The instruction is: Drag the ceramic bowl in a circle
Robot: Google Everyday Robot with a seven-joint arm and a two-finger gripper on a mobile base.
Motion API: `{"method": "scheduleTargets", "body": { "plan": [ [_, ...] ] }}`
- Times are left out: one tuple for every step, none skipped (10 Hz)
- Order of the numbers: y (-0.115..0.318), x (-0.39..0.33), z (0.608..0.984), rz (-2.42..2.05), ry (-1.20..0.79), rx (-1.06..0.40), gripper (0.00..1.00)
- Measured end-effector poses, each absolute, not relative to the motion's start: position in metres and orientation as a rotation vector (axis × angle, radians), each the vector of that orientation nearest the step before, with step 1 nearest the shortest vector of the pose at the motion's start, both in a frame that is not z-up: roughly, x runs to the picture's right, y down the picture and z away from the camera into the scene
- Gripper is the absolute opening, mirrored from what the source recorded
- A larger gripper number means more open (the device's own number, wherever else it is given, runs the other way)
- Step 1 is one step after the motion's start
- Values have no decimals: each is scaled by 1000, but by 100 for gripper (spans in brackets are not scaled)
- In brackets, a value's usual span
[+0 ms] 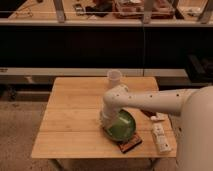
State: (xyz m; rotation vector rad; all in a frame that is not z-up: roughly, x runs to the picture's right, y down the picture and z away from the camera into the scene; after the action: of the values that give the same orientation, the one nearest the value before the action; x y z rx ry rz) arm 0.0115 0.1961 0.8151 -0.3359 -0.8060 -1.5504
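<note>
A pale wooden plank bench takes up the lower middle of my view, standing on a speckled floor. Nearest me, at the bench's front edge, a small dark box lies touching the ceramic bowl just behind it. To their right lies a flat white oblong that I cannot identify.

The bowl is right of the bench's middle, in the near half, mouth up and green inside. It is round, so it has no long axis. The tool is down at the bowl's left rim, under the white arm that reaches in from the right. It is clenched. I cannot tell whether it has the rim pinched.

A white cup stands upright at the far edge, well apart from the bowl. Beyond the bench is a dark counter front with a cluttered top.
</note>
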Motion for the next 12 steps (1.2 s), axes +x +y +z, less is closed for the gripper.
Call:
{"method": "scheduleTargets", "body": {
  "plan": [
    [187, 25, 829, -1534, -773, -342, 18],
    [175, 33, 844, -1530, -744, -340, 18],
    [159, 28, 859, -1539, -727, -324, 18],
    [147, 19, 868, -1550, -723, -308, 18],
    [136, 7, 875, -1564, -720, -290, 18],
    [124, -8, 880, -1582, -720, -267, 18],
    [112, -29, 882, -1608, -726, -238, 18],
    [103, -53, 880, -1637, -739, -207, 18],
    [101, -78, 874, -1670, -764, -179, 18],
    [104, -95, 867, -1696, -788, -162, 18],
    [111, -115, 857, -1727, -823, -143, 18],
    [121, -130, 847, -1751, -856, -130, 18]
  ]
}}
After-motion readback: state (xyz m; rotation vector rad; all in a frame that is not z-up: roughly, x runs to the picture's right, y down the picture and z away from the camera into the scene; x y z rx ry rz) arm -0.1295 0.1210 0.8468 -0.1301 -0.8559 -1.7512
